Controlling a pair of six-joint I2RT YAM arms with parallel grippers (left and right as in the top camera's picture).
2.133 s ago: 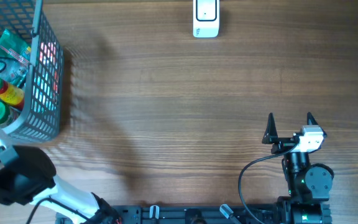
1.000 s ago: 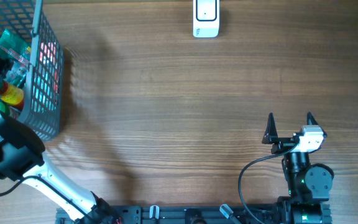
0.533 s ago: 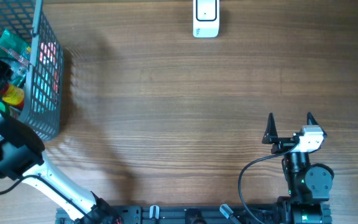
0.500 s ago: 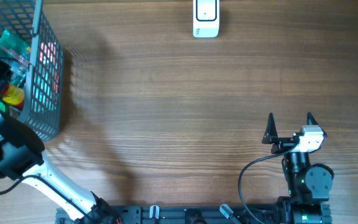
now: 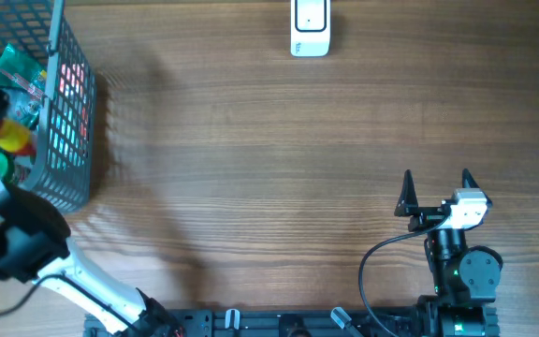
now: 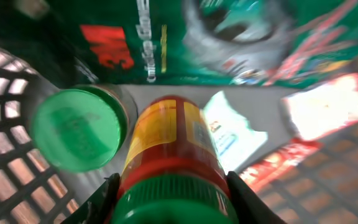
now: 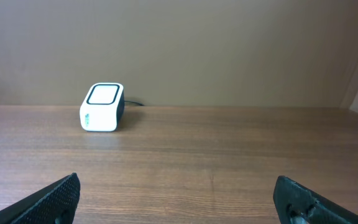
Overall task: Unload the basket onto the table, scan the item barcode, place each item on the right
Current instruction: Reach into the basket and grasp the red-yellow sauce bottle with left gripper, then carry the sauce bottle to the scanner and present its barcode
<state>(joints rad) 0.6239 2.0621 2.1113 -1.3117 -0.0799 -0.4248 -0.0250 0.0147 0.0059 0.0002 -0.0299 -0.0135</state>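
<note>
Down in the blue-grey plastic lattice basket at the far left corner of the wooden table, the left gripper is pinching a green-capped bottle with a yellow and red label. One finger presses on each side, at about cap level. That looks like the sensible place to take it. The bottle stands upright among other goods, so its top is the only part free to grab.

A round green-lidded jar sits just beside it, perhaps touching, and a green printed packet lies behind. With quarters that tight, I'd say a straight lift is called for, or the neighbours may be dragged along. The bottle is inside the basket. The wrist view is too blurred to tell whether it has left the basket floor.

The white box-shaped scanner sits at the far edge of the table, well apart from the basket, with its dark-rimmed pale window facing up. The barcode will probably have to be turned down over that window. I can't make out where the barcode is on the label.

The right gripper rests near the front right with its fingers spread wide and nothing between them, pointed toward the scanner. To my eye it is parked out of the way.
</note>
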